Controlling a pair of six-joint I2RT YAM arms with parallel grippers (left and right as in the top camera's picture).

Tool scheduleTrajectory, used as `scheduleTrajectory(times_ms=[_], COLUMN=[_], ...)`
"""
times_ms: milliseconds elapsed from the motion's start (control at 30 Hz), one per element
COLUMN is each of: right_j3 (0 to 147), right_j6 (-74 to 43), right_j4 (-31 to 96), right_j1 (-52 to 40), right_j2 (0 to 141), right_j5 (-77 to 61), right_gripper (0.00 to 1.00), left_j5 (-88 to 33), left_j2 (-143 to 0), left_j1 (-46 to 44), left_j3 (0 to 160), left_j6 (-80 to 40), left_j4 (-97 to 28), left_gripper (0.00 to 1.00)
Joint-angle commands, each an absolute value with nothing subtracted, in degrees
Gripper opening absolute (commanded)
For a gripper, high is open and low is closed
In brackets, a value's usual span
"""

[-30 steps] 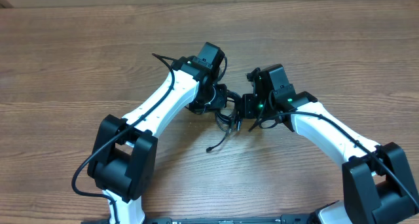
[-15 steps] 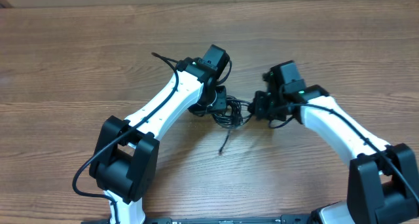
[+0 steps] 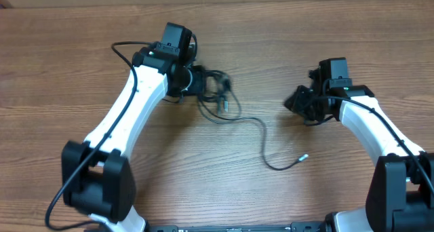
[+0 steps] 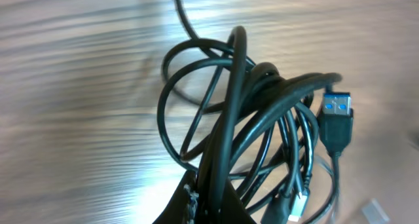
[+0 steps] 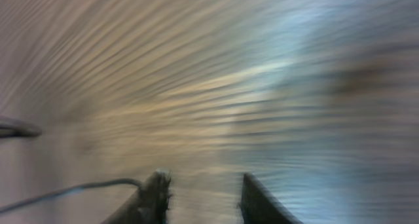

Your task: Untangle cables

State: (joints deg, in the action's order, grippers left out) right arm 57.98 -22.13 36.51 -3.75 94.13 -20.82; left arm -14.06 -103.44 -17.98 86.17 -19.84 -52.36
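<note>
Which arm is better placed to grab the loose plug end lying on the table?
Right. The right gripper is open, empty and nearer the plug end; the left gripper is shut on the cable bundle.

The cables are black throughout. One plug shows a bright blue insert inside a silvery shell, and the loose end at lower right is tipped silver. The worktop is brown wood with fine streaked grain. The left arm and right arm are white with black joints, and a green light glows on the right one.
</note>
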Motion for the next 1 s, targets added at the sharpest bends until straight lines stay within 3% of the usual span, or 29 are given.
scheduleTrajectory(times_ms=[0, 200, 533, 600, 700, 900, 967], right_j3=[58.7, 58.6, 58.6, 58.6, 58.5, 57.5, 56.5], right_j6=[-17.4, -17.5, -17.7, -17.8, -18.2, -18.2, -18.2], right_j4=[35.1, 33.6, 31.9, 29.6, 27.8, 27.9, 28.7], right_j1=[-5.6, -10.1, -18.9, -19.8, -20.4, -20.6, -20.6], right_j2=[93.0, 93.0, 93.0, 93.2, 93.5, 93.6, 93.6], right_j5=[-35.8, -37.9, -26.7, -25.1, -21.0, -19.7, -20.9], right_gripper=[0.46, 0.59, 0.58, 0.52, 0.3, 0.3, 0.25], left_j5=[-23.9, -20.6, -15.4, -15.5, -18.1, -23.1, -23.6], left_j2=[-100.7, -103.6, -107.7, -107.7, -107.7, -107.7, -107.7], left_j1=[-19.8, -21.9, -25.8, -26.7, -27.8, -27.9, -28.0], left_j3=[86.5, 86.4, 86.4, 86.4, 86.4, 86.4, 86.4], left_j6=[-9.5, -11.0, -16.4, -17.0, -17.4, -18.0, -18.0], left_j4=[-54.3, -56.1, -55.1, -56.7, -58.1, -56.1, -54.7], left_gripper=[0.04, 0.04, 0.04, 0.04, 0.04, 0.04, 0.04])
